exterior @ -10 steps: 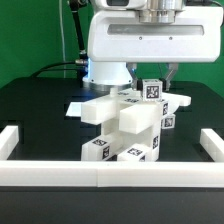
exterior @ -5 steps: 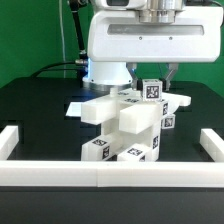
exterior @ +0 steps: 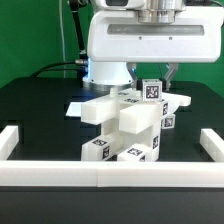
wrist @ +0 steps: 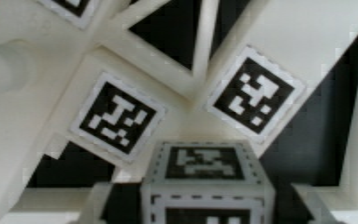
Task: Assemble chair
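The partly built chair [exterior: 125,125], a cluster of white blocky parts with black-and-white tags, stands in the middle of the black table. My gripper [exterior: 152,80] hangs straight above its right rear. It is shut on a short white tagged post [exterior: 151,90] that stands upright on top of the assembly. In the wrist view the post's tagged end [wrist: 202,165] fills the space between my fingers [wrist: 108,200]. Below it lie two tagged slabs of the chair [wrist: 119,115], meeting at an angle. Where the post's lower end meets the chair is hidden.
White border rails [exterior: 100,172] run along the table's near edge, with corner pieces at both sides [exterior: 8,140]. A flat white sheet, the marker board [exterior: 78,105], lies just behind the chair at the exterior view's left. The robot's white body [exterior: 150,40] looms behind.
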`<state>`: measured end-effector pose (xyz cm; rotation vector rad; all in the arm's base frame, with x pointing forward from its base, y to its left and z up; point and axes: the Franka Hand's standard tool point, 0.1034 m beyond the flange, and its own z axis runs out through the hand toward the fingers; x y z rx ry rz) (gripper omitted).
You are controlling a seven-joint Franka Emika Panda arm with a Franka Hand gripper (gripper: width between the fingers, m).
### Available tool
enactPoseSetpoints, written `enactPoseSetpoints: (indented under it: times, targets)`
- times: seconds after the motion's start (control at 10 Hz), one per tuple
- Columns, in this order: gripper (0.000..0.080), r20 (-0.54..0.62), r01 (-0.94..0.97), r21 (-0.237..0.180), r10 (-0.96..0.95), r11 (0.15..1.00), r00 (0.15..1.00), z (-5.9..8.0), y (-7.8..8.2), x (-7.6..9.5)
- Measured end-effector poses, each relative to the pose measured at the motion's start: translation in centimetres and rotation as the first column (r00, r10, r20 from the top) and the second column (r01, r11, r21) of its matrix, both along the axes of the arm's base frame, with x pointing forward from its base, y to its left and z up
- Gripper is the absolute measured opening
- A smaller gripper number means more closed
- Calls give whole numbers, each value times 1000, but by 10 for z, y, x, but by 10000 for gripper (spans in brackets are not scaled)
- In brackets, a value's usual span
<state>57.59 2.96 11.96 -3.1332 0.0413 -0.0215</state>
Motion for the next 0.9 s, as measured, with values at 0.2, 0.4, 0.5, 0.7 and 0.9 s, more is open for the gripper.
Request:
enactPoseSetpoints:
  times: [0.2,0.4,0.5,0.7,0.9]
  targets:
    - [287,-1,134,3,-134,991,991,0,0,0]
    - [287,-3,282,7,-282,959,959,0,1,0]
    - [287,-5,386,8,-386,923,923,0,1,0]
    - [287,-7,491,9,-491,871,871,0,2,0]
    - [287,-10,601,10,-601,799,800,0,2,0]
